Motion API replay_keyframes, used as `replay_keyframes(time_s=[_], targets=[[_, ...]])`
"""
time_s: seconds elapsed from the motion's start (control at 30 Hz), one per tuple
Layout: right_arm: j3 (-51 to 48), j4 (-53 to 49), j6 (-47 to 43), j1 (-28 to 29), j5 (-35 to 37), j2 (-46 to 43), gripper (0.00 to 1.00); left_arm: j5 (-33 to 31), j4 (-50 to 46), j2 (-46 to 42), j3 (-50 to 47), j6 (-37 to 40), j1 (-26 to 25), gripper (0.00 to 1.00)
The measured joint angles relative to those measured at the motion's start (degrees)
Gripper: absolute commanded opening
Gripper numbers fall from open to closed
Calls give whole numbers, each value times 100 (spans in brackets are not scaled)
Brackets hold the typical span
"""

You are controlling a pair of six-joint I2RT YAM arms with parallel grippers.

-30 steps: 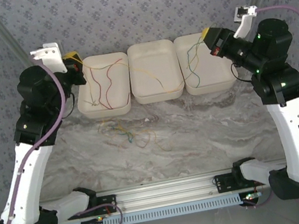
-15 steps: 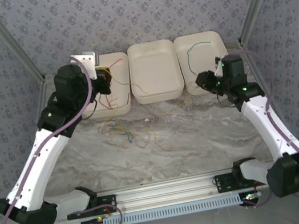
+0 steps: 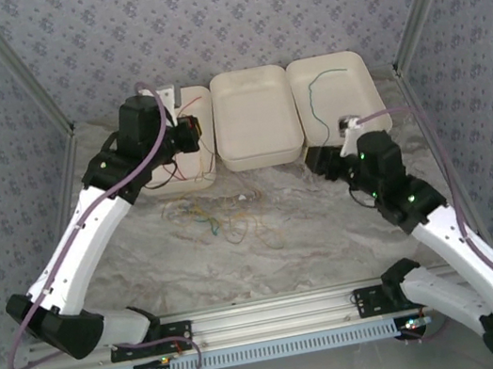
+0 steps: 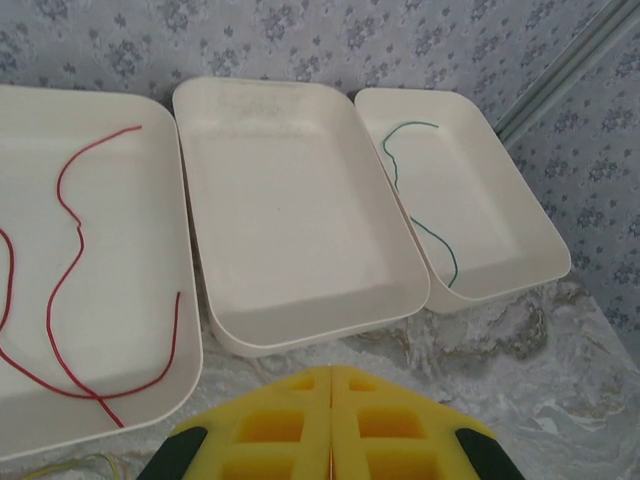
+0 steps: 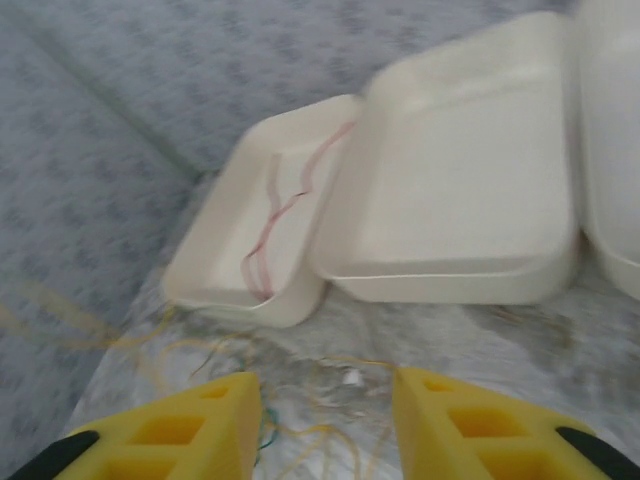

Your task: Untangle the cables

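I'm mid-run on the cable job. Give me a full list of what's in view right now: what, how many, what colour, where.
left tray: 1, white, left end of the row at the far side.
middle tray: 1, white, centre of the row, no cable in it.
right tray: 1, white, right end of the row.
red cables: at least 2, red, in the left tray.
green cable: 1, green, in the right tray.
tangled cables: count unclear, mostly yellow-orange with green, on the table in front of the left and middle trays.
table: 1, grey marble pattern.
left gripper: yellow fingers, shut, over the left tray.
right gripper: yellow fingers, open, holding nothing, by the right tray's near corner.
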Motion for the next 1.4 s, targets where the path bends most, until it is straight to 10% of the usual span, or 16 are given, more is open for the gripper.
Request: replay_keyframes(time_s=[0.2,0.4,1.0,1.17,1.4], targets=[[-610,1434,-332,2179,450,1478,52,90,-120,4,221,-326,0,0],[-645,2949,-42,3206,848,3001,58,173,-133,-26,258,-529,-2,0],[581,4063,474,2986,1906,4465,64,448,-155,-323,439,-785,-2,0],[1056,3991,229,2577,1735,4684,50,494,-155,-328,439,-820,0,0],[1495,3832,79,2337,1495,5073,0,514,-212,-323,769,-807,0,0]])
